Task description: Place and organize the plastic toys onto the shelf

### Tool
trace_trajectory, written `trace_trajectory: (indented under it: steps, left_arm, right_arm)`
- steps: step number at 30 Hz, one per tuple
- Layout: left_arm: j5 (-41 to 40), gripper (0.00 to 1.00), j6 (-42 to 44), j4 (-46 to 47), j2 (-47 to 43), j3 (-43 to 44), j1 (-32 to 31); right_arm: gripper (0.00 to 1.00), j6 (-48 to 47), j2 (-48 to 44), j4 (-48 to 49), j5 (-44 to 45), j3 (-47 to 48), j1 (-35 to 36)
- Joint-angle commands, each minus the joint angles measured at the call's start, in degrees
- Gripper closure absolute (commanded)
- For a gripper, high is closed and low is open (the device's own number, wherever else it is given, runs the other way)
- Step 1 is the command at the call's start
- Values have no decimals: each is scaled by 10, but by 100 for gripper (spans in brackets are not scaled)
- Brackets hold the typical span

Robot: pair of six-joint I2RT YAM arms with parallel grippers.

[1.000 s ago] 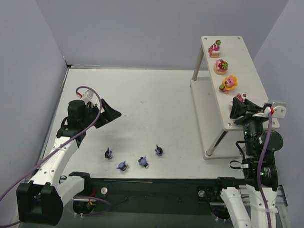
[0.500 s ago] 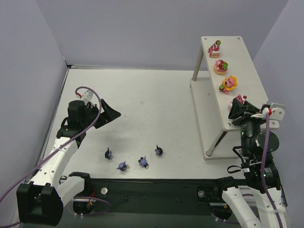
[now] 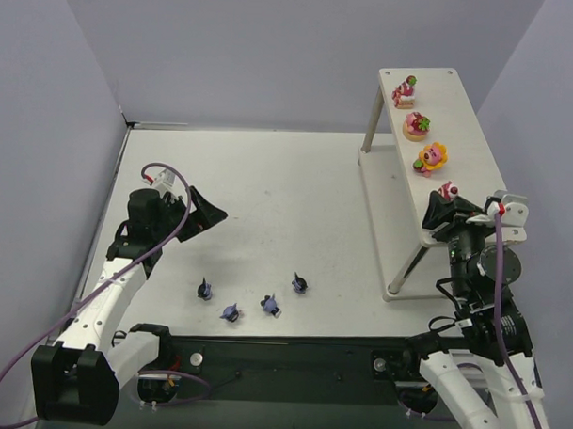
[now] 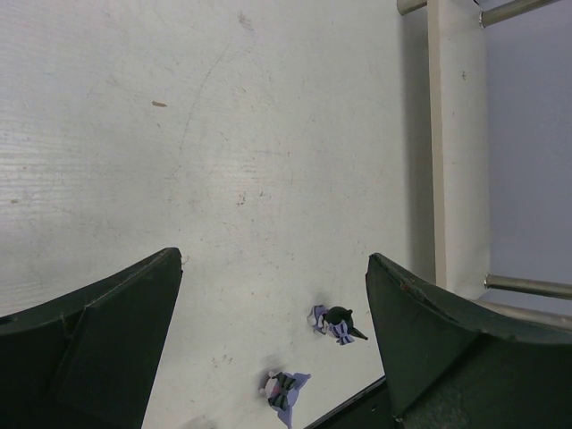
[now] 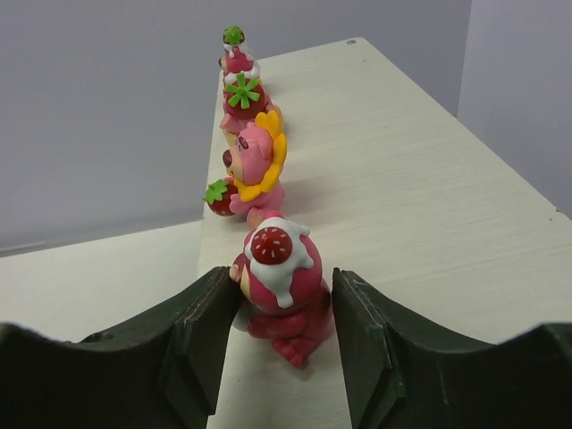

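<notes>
table (image 3: 287,196): flat white, matte, faint scuffs. shelf (image 3: 470,136) stands at its 2 o'clock side: off-white two-tier stand, long board with a fine grain, thin round legs. left gripper (image 4: 274,259) hangs over the table at 9 o'clock, jaws spread wide, nothing between them. right gripper (image 3: 445,203) is at the near end of the top board, dark fingers flanking the pink toy (image 5: 277,264), which stands on the board. One finger looks in contact, the other just beside it; can't tell if it's clamped or let go. Step in hand, my read: setting down the fourth of the bright row. To do it well: open fully, confirm both pads are clear, then back out straight toward 6 o'clock and up, no sideways sweep. The toy looks top-heavy: glossy hard plastic, round body, white icing-like cap, small feet. It sits close to the board's table-side edge, so a nudge could drop it. three other bright toys (image 3: 417,126) line up beyond it toward 12, same gloss, lumpy cake and flower shapes. four dark toys (image 3: 270,305) sit on the table at 6 o'clock, blue-purple with white bits, not yet shelved.
</notes>
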Motion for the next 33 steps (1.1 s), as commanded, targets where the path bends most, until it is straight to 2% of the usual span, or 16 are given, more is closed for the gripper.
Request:
trace_trajectory:
  steps: [1,18,28,33]
  left_arm:
    - [-5,6,9,3,-6,6,-1]
    - [-6,6,9,3,-10,5,-3]
    - [-7,6,10,3,-11,6,-2]
    - [-7,6,10,3,-12,5,-3]
  right_arm:
    - [52,4,7,-95,41,12,4]
    - [36,14,23,-125,33,64,5]
    - [21,6,41,-147,26,121,5]
    - [18,2,46,-154,37,136,4]
